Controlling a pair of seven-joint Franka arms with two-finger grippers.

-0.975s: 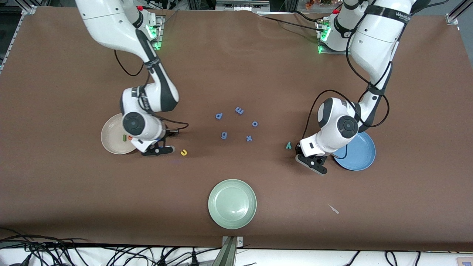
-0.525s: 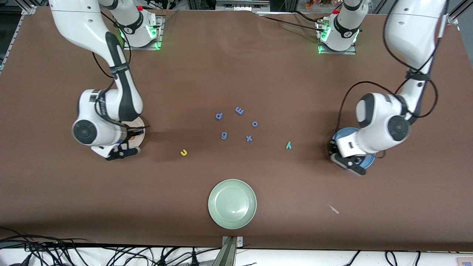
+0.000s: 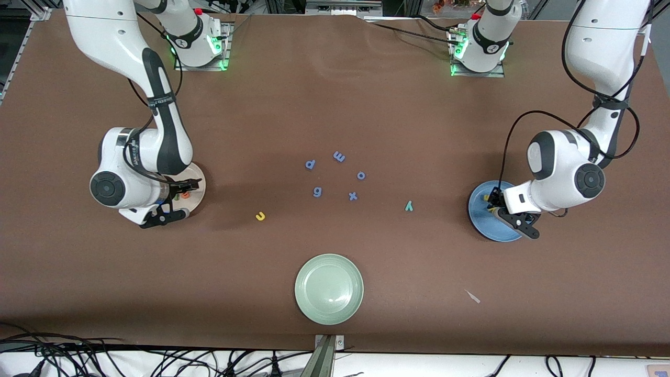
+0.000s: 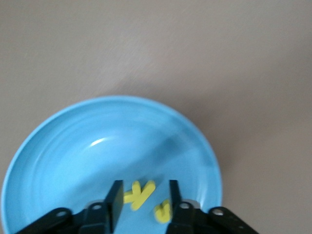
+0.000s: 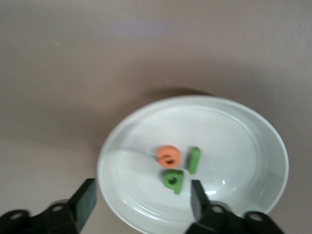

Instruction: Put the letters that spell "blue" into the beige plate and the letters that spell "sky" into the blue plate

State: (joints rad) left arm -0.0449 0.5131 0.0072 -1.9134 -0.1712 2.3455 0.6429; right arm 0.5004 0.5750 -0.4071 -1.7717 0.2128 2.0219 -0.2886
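Brown table (image 3: 335,94), yellow u (image 3: 260,215) opening toward right arm's end

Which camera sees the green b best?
The right wrist view: the green b lies plainly in the beige plate. In the front view the right arm mostly hides it. The left wrist view shows only the blue plate.
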